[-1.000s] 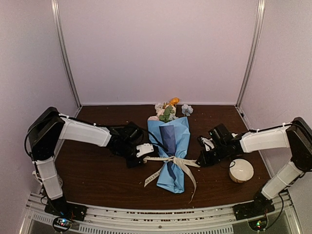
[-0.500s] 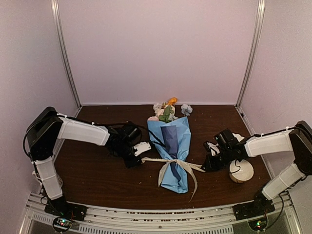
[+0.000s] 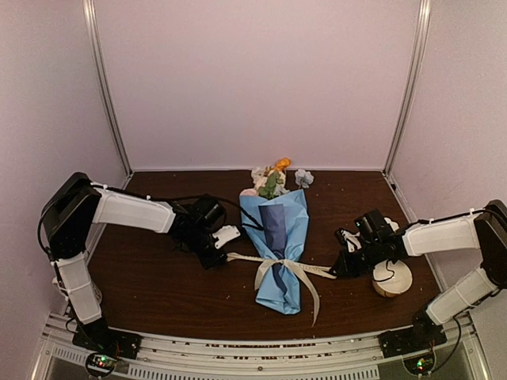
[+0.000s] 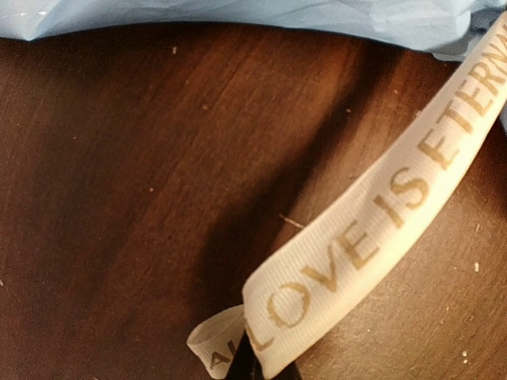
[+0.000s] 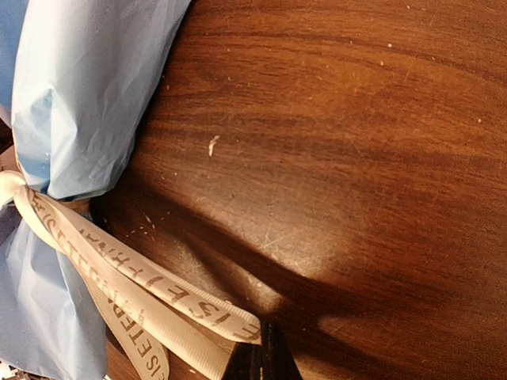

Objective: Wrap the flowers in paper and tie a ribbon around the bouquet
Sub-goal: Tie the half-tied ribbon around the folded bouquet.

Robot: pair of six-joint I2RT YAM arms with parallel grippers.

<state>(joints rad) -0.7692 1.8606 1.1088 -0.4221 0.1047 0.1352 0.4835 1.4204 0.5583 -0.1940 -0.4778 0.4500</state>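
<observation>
Beside the bouquet, left arm and right arm reach low inward, jaws clenched on ribbon loops.

Dark wood table; pale lilac walls.

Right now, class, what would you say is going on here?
Two arms are tying a bouquet. The left end effector and the right end effector are each shut on a stretch of the ribbon, drawn out to either side. The ribbon is cinched around the narrow part of the blue paper, with two tails lying loose on the table. The flowers poke from the far end.
</observation>
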